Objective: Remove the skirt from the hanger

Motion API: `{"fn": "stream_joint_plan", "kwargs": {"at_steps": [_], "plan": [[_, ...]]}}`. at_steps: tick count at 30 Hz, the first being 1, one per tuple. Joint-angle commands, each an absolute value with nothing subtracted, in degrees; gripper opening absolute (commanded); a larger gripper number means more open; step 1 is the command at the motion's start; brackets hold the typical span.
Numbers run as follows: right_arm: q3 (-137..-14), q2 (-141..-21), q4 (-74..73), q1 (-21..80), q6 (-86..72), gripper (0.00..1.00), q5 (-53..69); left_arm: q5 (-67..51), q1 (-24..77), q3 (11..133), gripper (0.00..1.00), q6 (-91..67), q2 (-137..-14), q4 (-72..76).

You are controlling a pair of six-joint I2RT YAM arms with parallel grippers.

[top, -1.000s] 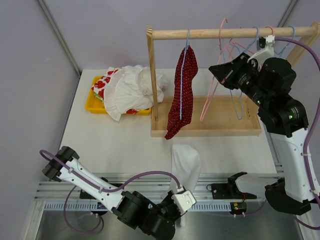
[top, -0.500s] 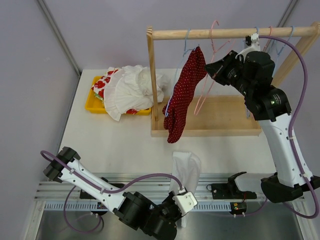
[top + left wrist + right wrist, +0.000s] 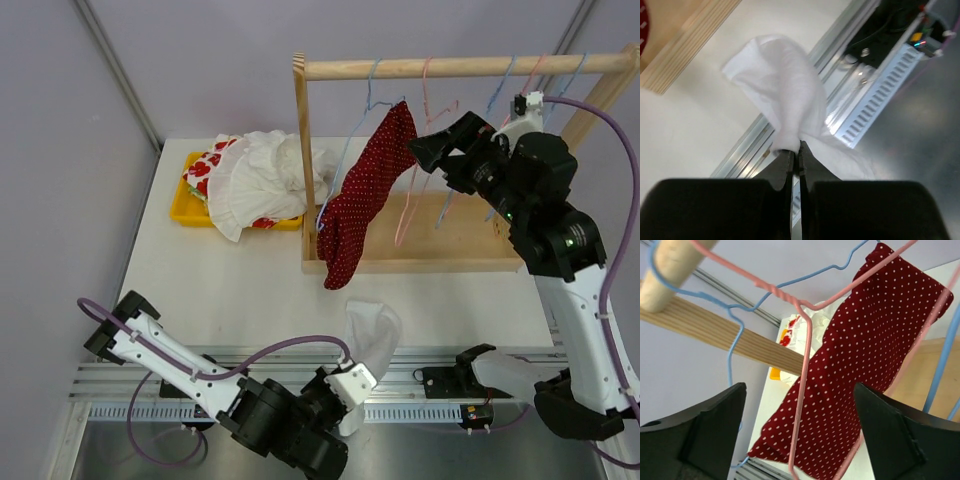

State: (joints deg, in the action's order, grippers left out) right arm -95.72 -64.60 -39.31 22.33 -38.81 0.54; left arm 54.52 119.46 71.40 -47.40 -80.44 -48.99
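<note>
My right pincer [image 3: 800, 405] stands wide apart, gripping nothing. The pink hanger [image 3: 808, 345] runs down between its fingers; I cannot tell whether it touches them. Its hook sits on the rail [image 3: 450, 67] above the pincer. The red skirt [image 3: 865, 355] hangs just beyond the fingers, draped at a slant over a blue hanger [image 3: 731, 355]. My left pincer [image 3: 796, 156] is pressed together on a white garment [image 3: 785, 85], which bunches out ahead of its tips.
</note>
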Motion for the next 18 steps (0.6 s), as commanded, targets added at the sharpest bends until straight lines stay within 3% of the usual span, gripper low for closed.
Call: {"fn": "stream_joint_plan", "kwargs": {"at_steps": [1,7,10,13,18], "plan": [[-98.2,-59.6,-40.9,22.1,-37.3,0.99,-0.5,59.9,125.8,70.5,0.0,-63.8,-76.7,-69.5],[-98.8,-52.1,-42.4,22.1,-35.4,0.99,-0.3,60.0,118.2,62.5,0.0,-68.9,-64.5,-78.6],[-97.4,-47.9,-42.5,22.1,-34.8,0.99,-0.4,63.2,111.9,62.3,0.0,-63.4,-58.9,-77.7],[-96.1,-44.8,-42.8,22.1,-33.7,1.0,-1.3,64.1,100.9,60.7,0.0,-44.7,-50.5,-65.0],[-95.9,-43.3,-44.9,22.1,-31.4,1.0,-1.6,54.1,77.2,59.1,0.0,-9.1,-37.3,-40.0]]}}
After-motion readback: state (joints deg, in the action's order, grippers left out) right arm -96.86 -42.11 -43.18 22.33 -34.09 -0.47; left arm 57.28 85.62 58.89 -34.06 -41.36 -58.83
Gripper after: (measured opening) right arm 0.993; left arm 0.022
